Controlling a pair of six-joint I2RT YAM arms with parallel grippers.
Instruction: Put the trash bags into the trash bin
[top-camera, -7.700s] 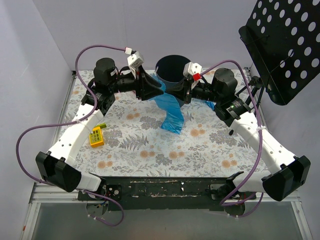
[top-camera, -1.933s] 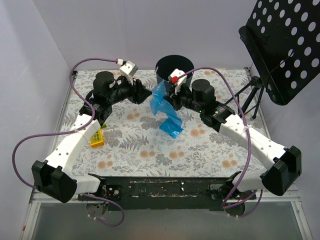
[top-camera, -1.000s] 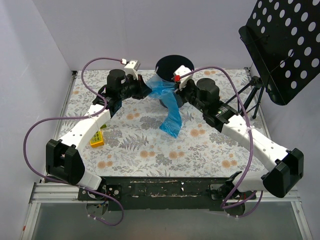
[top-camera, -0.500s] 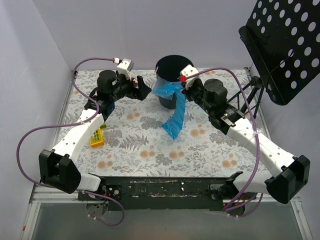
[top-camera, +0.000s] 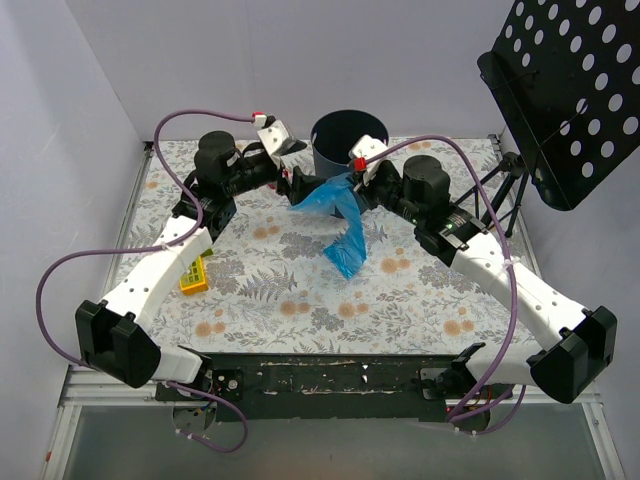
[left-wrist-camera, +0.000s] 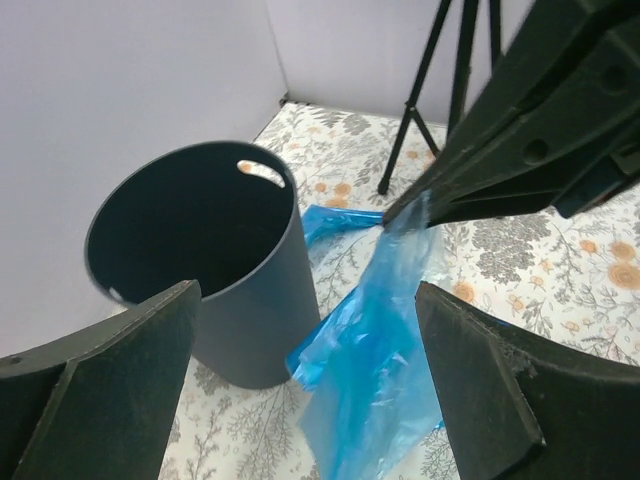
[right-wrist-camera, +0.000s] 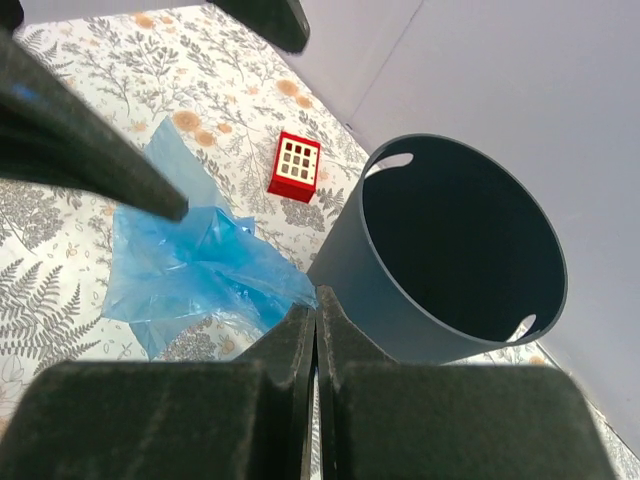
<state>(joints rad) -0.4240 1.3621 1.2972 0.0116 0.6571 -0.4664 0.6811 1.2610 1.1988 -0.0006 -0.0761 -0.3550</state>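
Note:
One blue trash bag (top-camera: 343, 225) hangs in front of the trash bin (top-camera: 348, 143), its lower end down on the flowered table. My right gripper (top-camera: 351, 182) is shut on the bag's top edge, in front of the bin wall (right-wrist-camera: 400, 290); the right wrist view shows the film (right-wrist-camera: 200, 262) pinched at my fingertips (right-wrist-camera: 316, 303). My left gripper (top-camera: 292, 170) stands wide open to the left of the bag, holding nothing. In the left wrist view the bag (left-wrist-camera: 385, 340) shows between my two fingers (left-wrist-camera: 105, 400), with the bin (left-wrist-camera: 205, 250) to the left behind it.
A red-and-white tile (right-wrist-camera: 297, 165) lies on the table beside the bin. A yellow block (top-camera: 192, 272) lies at the left under my left arm. The black perforated music stand (top-camera: 570, 90) overhangs the right back corner, its tripod legs (left-wrist-camera: 450, 70) on the table there.
My left gripper has opened and let go of the bag, drawn back, then come close again. The bag now hangs from my right gripper alone, in front of the bin.

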